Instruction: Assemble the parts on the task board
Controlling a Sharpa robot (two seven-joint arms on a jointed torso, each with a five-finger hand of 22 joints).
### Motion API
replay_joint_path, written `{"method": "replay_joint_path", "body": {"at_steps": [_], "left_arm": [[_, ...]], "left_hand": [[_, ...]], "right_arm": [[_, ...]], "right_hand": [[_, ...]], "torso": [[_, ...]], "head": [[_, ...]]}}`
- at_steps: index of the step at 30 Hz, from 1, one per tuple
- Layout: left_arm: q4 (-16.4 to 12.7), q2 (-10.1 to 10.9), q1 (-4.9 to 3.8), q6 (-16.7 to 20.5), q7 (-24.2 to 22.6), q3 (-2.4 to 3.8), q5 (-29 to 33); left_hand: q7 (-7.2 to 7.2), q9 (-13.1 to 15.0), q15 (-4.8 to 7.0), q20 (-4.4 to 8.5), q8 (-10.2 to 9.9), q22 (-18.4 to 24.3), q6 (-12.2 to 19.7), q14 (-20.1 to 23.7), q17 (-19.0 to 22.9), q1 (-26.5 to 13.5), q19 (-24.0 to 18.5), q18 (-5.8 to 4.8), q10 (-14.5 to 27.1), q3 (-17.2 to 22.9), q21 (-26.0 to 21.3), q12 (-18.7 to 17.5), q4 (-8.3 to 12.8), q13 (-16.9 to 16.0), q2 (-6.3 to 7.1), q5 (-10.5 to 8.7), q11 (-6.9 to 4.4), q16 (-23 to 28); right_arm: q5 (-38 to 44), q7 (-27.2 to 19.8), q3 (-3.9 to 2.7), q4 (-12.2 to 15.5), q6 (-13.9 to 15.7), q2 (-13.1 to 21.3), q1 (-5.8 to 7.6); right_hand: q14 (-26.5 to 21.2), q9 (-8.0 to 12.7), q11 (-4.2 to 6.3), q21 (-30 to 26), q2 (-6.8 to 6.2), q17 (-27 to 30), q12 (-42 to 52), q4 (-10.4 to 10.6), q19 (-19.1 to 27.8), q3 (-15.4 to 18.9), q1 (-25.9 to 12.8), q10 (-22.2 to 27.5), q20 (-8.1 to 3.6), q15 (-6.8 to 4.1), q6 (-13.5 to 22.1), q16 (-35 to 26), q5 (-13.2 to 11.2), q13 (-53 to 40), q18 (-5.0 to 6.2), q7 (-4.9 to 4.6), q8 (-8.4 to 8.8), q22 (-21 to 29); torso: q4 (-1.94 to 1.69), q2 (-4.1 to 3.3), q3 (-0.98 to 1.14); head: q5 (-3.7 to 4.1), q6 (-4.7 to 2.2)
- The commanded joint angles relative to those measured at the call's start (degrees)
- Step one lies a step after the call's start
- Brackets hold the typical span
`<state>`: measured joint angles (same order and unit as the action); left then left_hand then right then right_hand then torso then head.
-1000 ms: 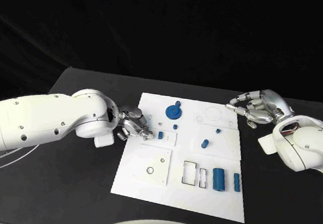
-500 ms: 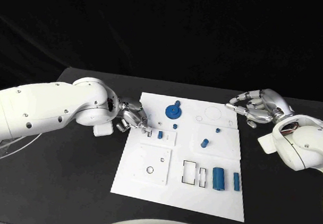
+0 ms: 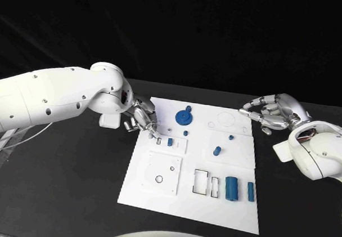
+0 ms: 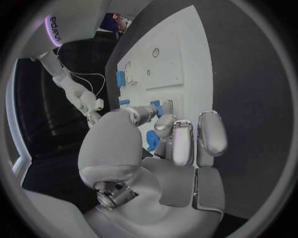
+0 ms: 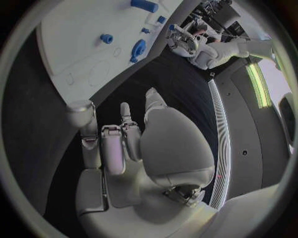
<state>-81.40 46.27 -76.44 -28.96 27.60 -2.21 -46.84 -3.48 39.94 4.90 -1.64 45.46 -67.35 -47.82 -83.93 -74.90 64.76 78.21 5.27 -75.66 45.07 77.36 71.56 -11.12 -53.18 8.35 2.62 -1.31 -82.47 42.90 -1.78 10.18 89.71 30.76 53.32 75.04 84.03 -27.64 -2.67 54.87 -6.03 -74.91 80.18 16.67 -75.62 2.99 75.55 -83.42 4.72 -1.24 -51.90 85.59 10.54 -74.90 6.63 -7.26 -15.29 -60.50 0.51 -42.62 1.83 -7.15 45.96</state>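
Black surface (image 3: 77, 160) carries the white task board (image 3: 155, 196) at centre, under dark surroundings. On the board lie a blue gear (image 3: 184, 118) near its far edge, a small blue peg (image 3: 217, 152) towards the middle, and two blue cylinders (image 3: 232, 189) at the near right beside rectangular slots. The left hand (image 3: 143, 117) hangs over the board's left edge, fingers (image 3: 149, 129) drawn narrow and pointing down near a small blue part (image 3: 170, 143) seated by a slot; whether anything is pinched cannot be told. The right hand (image 3: 271, 113) rests off the board's far right corner, fingers curled, holding nothing visible. Judged step: seating or checking that small part. Next move calls for a precise vertical press or a clean withdrawal.
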Motion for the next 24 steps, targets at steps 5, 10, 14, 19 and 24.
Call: {"method": "replay_joint_path", "body": {"at_steps": [5, 10, 14, 19, 24], "left_arm": [[2.34, -2.56, -1.29, -7.2, 0.64, -0.72, -0.84], [2.76, -3.73, -1.68, -4.82, 0.82, -1.28, -3.46], [3.02, -4.69, -1.78, -3.03, 1.5, -1.71, -4.77], [3.32, -5.64, -1.84, -3.1, 2.46, -2.2, -5.31], [3.88, -6.53, -2.09, -3.69, 3.14, -2.78, -4.95]], "left_hand": [[0.31, -0.12, -0.36, -0.19, -0.39, -0.11, -0.36, -2.94, -2.91, -0.63, -0.25, -0.24, 0.24, 11.64, -0.08, 0.11, 12.5, 0.01, -0.57, 0.17, 0.09, -0.28], [0.3, -0.19, -0.36, -0.19, -0.52, -0.39, -0.47, -2.94, -2.92, -1.05, -0.11, -0.3, 0.14, 11.82, 0.08, 0.25, 13.2, -0.24, -0.66, 0.18, 0.08, -0.29], [0.28, -0.23, -0.36, -0.19, -0.59, -0.65, -0.56, -2.95, -2.95, -1.32, 0.03, -0.35, 0.02, 11.95, 0.24, 0.39, 13.62, -0.48, -0.72, 0.19, 0.09, -0.31], [0.27, -0.28, -0.37, -0.19, -0.69, -0.93, -0.69, -2.97, -2.99, -1.62, 0.18, -0.41, -0.14, 12.14, 0.41, 0.56, 14.14, -0.79, -0.81, 0.2, 0.09, -0.33], [0.24, -0.37, -0.39, -0.21, -0.82, -1.08, -0.92, -2.96, -2.96, -2.1, 0.26, -0.44, -0.33, 12.49, 0.52, 0.77, 14.87, -1.17, -0.93, 0.22, 0.11, -0.32]], "right_arm": [[0.31, 0.1, 0.0, 0.05, -0.19, -0.08, -0.03], [0.34, 0.17, 0.0, 0.04, -0.12, -0.14, -0.03], [0.35, 0.16, 0.0, 0.02, -0.12, -0.26, -0.03], [0.35, 0.14, 0.0, -0.02, -0.12, -0.34, -0.03], [0.35, 0.15, 0.0, -0.05, -0.1, -0.39, -0.03]], "right_hand": [[3.77, -0.09, 0.05, -0.37, 0.54, -4.94, -0.07, -0.01, -0.11, 0.26, 0.11, 0.28, -0.2, -0.26, 0.33, -0.21, -0.03, -5.21, 0.92, -0.08, -0.39, -0.07], [3.76, -0.09, 0.05, -0.41, 0.58, -4.9, -0.08, -0.02, -0.1, 0.24, 0.16, 0.29, -0.2, -0.26, 0.33, -0.23, -0.03, -5.2, 0.93, -0.08, -0.4, -0.05], [3.77, -0.09, 0.05, -0.39, 0.6, -4.94, -0.04, -0.03, -0.11, 0.24, 0.21, 0.26, -0.21, -0.26, 0.34, -0.21, -0.02, -5.24, 0.93, -0.07, -0.4, -0.07], [3.77, -0.09, 0.05, -0.39, 0.6, -4.94, -0.04, -0.03, -0.11, 0.24, 0.21, 0.26, -0.21, -0.26, 0.34, -0.21, -0.02, -5.24, 0.93, -0.07, -0.4, -0.07], [3.77, -0.09, 0.05, -0.39, 0.6, -4.94, -0.04, -0.03, -0.11, 0.24, 0.21, 0.26, -0.21, -0.26, 0.34, -0.21, -0.02, -5.24, 0.93, -0.07, -0.4, -0.07]], "torso": [[0.03, 0.0, -0.01], [-0.08, 0.03, 0.0], [-0.09, 0.05, -0.04], [-0.04, 0.02, -0.09], [-0.09, -0.01, -0.05]], "head": [[-0.03, 0.07], [-0.04, 0.15], [-0.12, 0.16], [-0.28, 0.23], [-0.26, 0.26]]}}
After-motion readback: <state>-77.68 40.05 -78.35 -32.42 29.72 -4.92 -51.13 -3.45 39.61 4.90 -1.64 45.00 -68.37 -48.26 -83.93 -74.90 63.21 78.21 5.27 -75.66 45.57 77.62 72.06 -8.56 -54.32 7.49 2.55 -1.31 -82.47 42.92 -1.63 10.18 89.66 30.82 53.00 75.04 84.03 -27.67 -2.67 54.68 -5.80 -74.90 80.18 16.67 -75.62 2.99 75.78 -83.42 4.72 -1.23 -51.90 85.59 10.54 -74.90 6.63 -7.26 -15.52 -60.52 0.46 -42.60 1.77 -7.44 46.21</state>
